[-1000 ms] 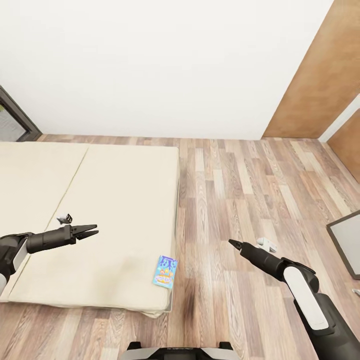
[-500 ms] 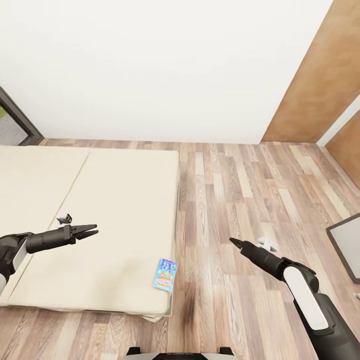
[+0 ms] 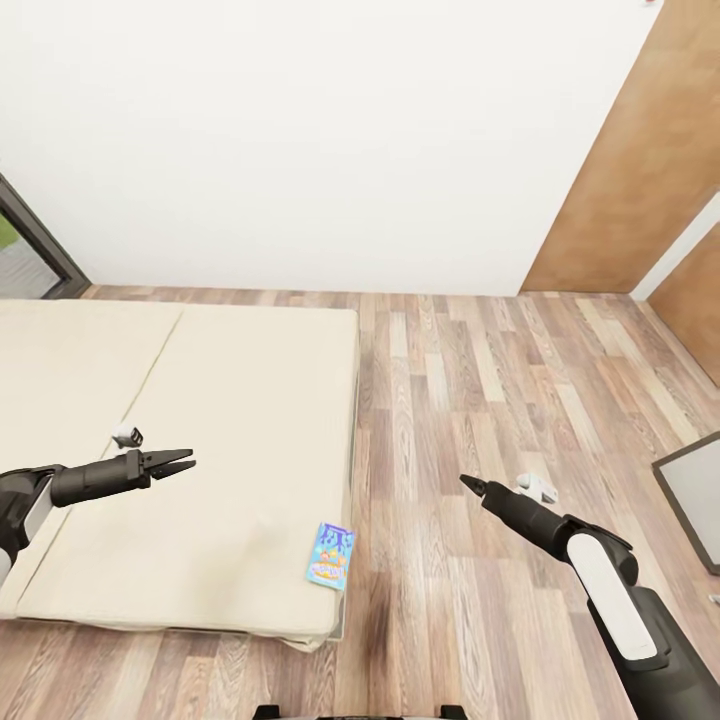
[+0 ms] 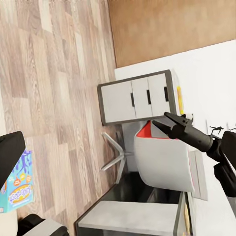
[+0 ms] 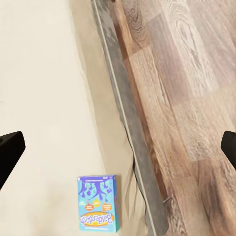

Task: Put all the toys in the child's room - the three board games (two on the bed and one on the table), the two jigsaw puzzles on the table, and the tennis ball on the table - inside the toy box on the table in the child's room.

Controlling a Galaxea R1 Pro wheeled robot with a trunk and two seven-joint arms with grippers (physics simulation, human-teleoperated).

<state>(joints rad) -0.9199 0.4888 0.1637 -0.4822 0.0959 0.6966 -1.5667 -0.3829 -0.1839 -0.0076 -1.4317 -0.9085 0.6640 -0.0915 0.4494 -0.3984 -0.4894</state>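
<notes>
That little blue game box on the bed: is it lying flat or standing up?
Lying flat. The blue game box rests face-up on the cream bed near its floor-side edge; the right wrist view shows its whole printed cover.

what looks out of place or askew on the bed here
One small teal-blue board game lies flat near the bed's corner closest to the floor, slightly tilted to the mattress edge. It isn't overhanging. Nothing looks spilled or damaged.

One board game (image 3: 331, 555) lies at the bed's (image 3: 200, 430) near edge. Two grippers: left (image 3: 180, 462), right (image 3: 468, 484). One chair (image 4: 162, 160).
</notes>
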